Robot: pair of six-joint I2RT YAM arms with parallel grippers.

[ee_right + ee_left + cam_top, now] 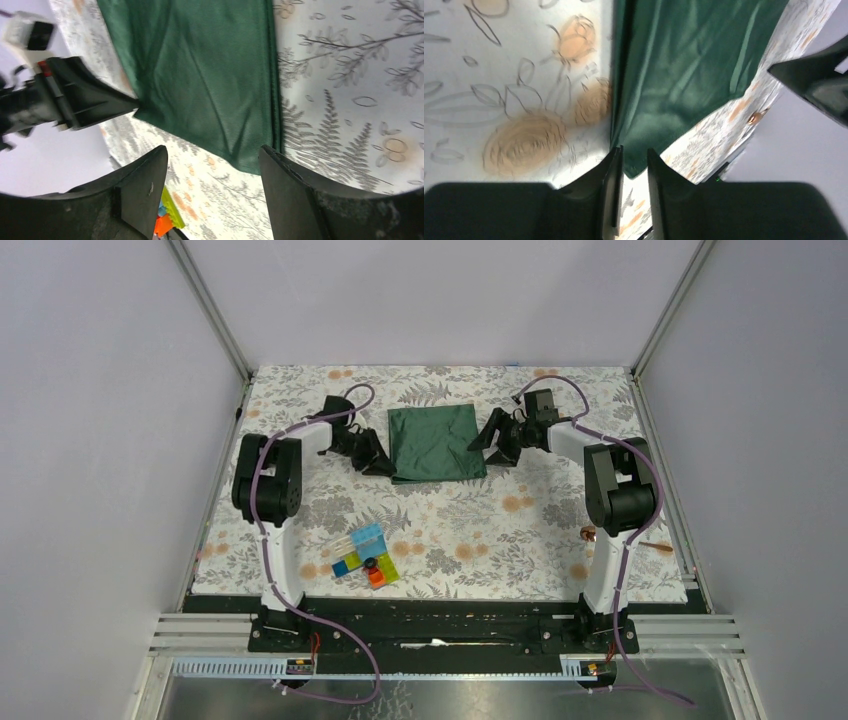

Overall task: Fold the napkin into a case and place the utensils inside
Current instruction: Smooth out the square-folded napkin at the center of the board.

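Cluster of colourful plastic blocks (366, 557) on floral-patterned tabletop covering (480, 525), near-left area; grey walls (100, 390) around, metal rail (190, 628) along near edge

You have a table under a floral covering (480, 530). The dark green napkin (435, 440) lies flat at upper centre. A cluster of colourful plastic blocks (367, 555) sits lower left of centre. The copper spoon (588, 533) and a thin utensil (655, 546) lie at lower right.

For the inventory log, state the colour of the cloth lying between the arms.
Dark green, slightly shiny satin-like napkin; shows best in the right wrist view.
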